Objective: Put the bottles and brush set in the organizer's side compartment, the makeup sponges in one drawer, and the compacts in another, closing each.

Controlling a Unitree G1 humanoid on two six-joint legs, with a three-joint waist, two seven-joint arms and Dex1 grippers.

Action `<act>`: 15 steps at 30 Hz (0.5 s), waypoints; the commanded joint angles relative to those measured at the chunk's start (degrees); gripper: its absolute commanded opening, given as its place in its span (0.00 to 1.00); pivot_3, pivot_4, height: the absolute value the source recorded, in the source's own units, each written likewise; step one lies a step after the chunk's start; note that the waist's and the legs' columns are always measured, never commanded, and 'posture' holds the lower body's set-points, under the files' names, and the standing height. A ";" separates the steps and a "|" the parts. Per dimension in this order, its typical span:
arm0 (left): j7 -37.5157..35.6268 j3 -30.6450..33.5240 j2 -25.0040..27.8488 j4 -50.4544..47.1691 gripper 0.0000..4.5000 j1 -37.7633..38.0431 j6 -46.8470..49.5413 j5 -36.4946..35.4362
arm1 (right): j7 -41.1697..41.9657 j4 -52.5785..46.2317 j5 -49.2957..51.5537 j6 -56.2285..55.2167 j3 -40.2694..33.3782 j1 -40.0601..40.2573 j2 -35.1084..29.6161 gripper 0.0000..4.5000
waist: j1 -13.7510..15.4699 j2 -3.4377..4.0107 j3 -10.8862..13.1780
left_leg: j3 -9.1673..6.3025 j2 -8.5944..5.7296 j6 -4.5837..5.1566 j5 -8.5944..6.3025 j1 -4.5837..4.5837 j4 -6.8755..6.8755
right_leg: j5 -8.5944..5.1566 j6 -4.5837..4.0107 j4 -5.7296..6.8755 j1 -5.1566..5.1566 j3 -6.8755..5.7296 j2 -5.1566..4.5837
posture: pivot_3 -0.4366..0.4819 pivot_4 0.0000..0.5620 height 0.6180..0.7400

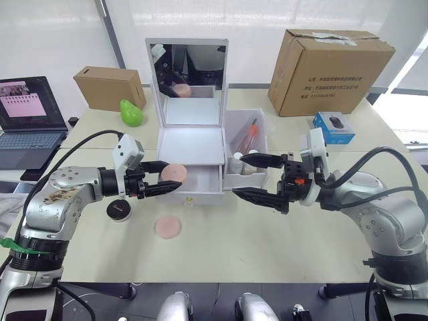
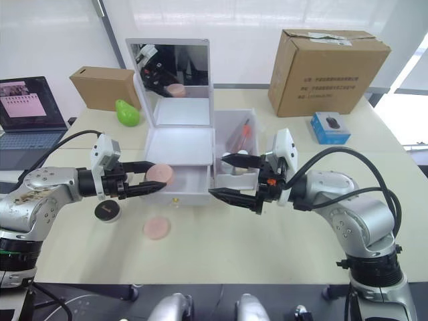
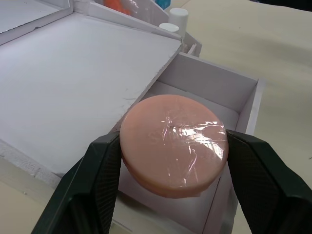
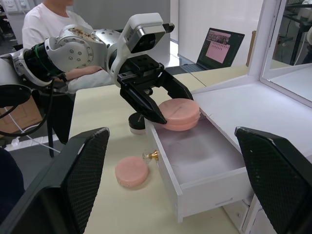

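The white organizer (image 1: pixel 190 144) stands mid-table with its mirror upright and one drawer (image 1: pixel 200 182) pulled open. My left gripper (image 1: pixel 167 177) is shut on a pink makeup sponge (image 3: pixel 173 146) and holds it over the open drawer's left part. A second makeup sponge (image 1: pixel 168 227) lies on the table in front. One black compact (image 1: pixel 118 210) sits under my left wrist. The side compartment (image 1: pixel 262 137) holds white-capped bottles (image 1: pixel 239 162) and the brush set (image 1: pixel 253 130). My right gripper (image 1: pixel 239 175) hangs open in front of that compartment, holding nothing.
A large cardboard box (image 1: pixel 328 63) and a blue box (image 1: pixel 333 127) stand at the back right. A small brown box (image 1: pixel 110 87), a green pear-shaped object (image 1: pixel 132 112) and a laptop (image 1: pixel 30 120) are at the back left. A person (image 4: pixel 48 19) sits beyond the table.
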 commanded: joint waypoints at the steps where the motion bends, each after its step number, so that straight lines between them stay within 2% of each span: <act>1: 0.25 1.09 0.09 -0.30 0.73 -0.26 -1.04 0.56 | -0.17 -1.86 1.64 -0.04 -1.99 -0.05 -0.36 1.00 | 0.01 0.00 0.00 | 0.00 0.00 0.00 0.00 0.00 0.00 | 0.00 0.00 0.00 0.00 0.00 0.00 | 0.48 0.27 1.00; 2: 0.37 1.36 0.07 -0.45 0.82 -0.23 -0.82 0.34 | -0.15 -1.82 1.65 -0.03 -1.97 -0.07 -0.36 1.00 | 0.01 0.00 0.00 | 0.00 0.00 0.00 0.00 0.00 0.00 | 0.00 0.00 0.00 0.00 0.00 0.00 | 0.48 0.27 1.00; 5: 0.70 2.05 0.08 -0.68 0.99 -0.37 -0.36 -0.17 | -0.09 -1.59 1.55 -0.08 -1.84 -0.19 -0.35 1.00 | 0.07 0.00 0.00 | 0.00 0.00 0.00 0.00 0.01 0.00 | 0.00 0.00 0.01 0.01 0.00 0.00 | 0.48 0.27 1.00; 10: 0.67 3.66 0.72 -1.52 0.99 -0.95 1.55 -2.01 | 0.23 -0.90 1.56 -0.09 -2.14 -0.41 -0.58 1.00 | 0.01 0.00 0.00 | -0.01 0.00 0.00 0.00 0.01 0.01 | 0.00 0.00 0.04 0.00 0.00 0.01 | 0.48 0.27 1.00; 15: 0.95 10.22 1.64 -3.66 0.99 0.02 6.05 -8.25 | 0.37 -0.64 1.42 0.12 -4.37 1.02 -2.15 1.00 | -0.01 0.00 0.00 | -0.03 0.00 0.00 0.00 0.00 0.01 | 0.00 0.00 0.04 -0.01 0.00 0.01 | 0.48 0.27 1.00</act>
